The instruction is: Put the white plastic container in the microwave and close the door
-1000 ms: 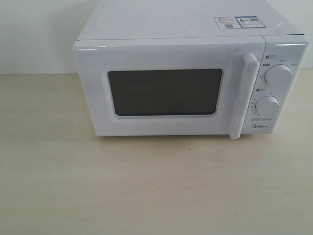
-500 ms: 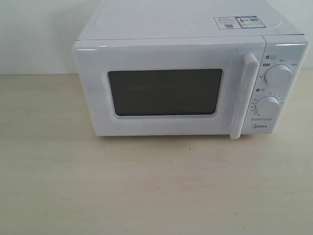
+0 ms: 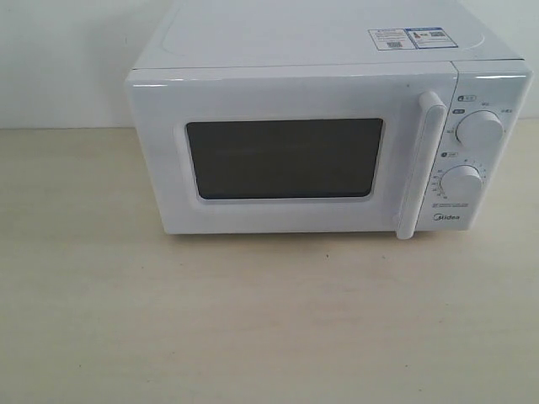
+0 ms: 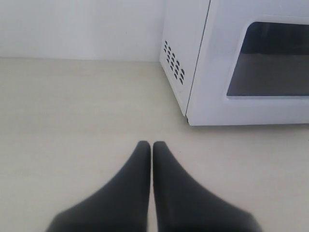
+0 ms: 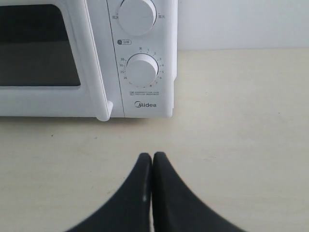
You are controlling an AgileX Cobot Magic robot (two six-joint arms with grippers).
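The white microwave [image 3: 328, 46] stands at the back of the table, its door [image 3: 286, 156] closed flush, with a dark window and a vertical bar handle [image 3: 419, 164]. The white plastic container is out of view. My left gripper [image 4: 152, 144] is shut and empty over the bare table, short of the microwave's left front corner [image 4: 193, 113]. My right gripper [image 5: 152, 155] is shut and empty, in front of the control panel with its dials [image 5: 141, 70]. Neither gripper shows in the exterior view.
The light wooden table [image 3: 253, 320] stretches in front of the microwave. A white wall [image 3: 67, 59] stands behind it. Vent holes [image 4: 174, 67] mark the microwave's left side.
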